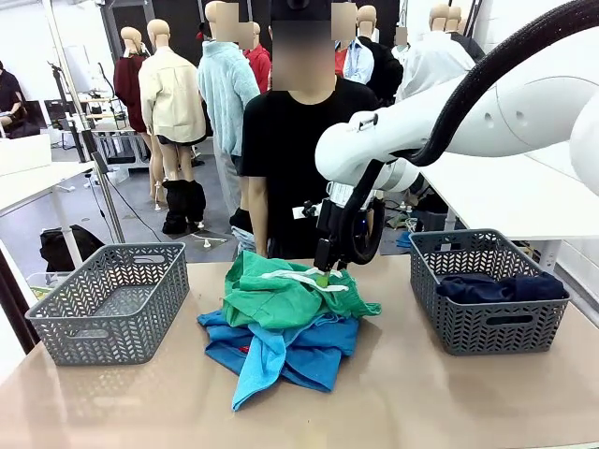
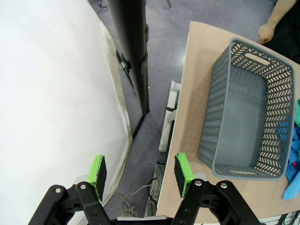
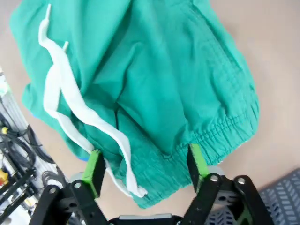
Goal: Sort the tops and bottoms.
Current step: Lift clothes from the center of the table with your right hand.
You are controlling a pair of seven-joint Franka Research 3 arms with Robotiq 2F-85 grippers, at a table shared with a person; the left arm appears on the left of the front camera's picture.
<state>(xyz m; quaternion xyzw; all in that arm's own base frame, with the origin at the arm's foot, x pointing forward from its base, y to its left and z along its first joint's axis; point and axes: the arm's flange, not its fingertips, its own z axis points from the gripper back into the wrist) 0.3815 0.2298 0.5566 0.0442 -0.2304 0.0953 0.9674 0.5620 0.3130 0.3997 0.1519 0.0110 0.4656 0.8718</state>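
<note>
While green shorts [image 1: 290, 297] cover both shirts [image 1: 309, 360], grey baskets [image 1: 108, 329] flank them.

Bright, diffuse indoor light with soft shadows. White surface [image 2: 51, 84] beyond the left jaws glares. Green fabric [image 3: 154, 70] between the right jaws is sharp.
</note>
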